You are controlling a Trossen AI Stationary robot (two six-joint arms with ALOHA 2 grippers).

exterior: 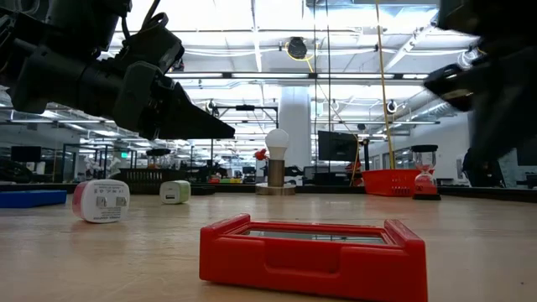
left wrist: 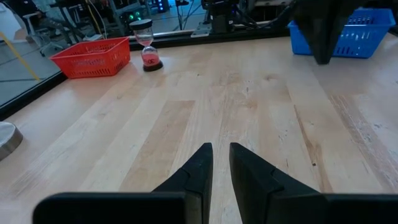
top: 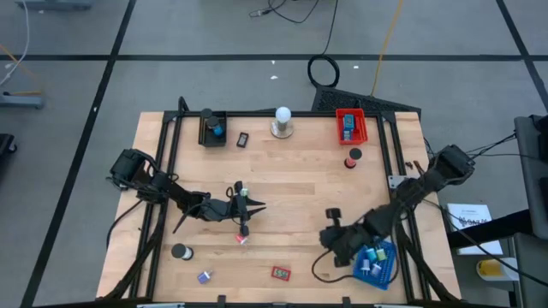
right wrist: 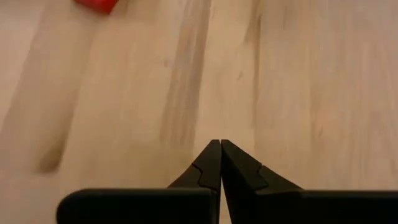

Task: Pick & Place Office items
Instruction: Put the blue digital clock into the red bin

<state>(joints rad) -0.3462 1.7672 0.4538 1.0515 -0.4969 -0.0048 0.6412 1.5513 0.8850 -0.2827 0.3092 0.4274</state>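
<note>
High view: a wooden table [top: 282,205] on a grey floor; the left pincer [top: 255,206], just above a small pink item [top: 242,239]; the right pincer [top: 330,214], beside the blue tray [top: 387,272].

Low view: a lit workshop hall behind; a flat red item [exterior: 312,256] lies nearest the camera.

Left wrist view: left pincer slightly parted, empty, over bare wood.

Right wrist view: right pincer closed, empty; a red item [right wrist: 95,5] well ahead.
</note>
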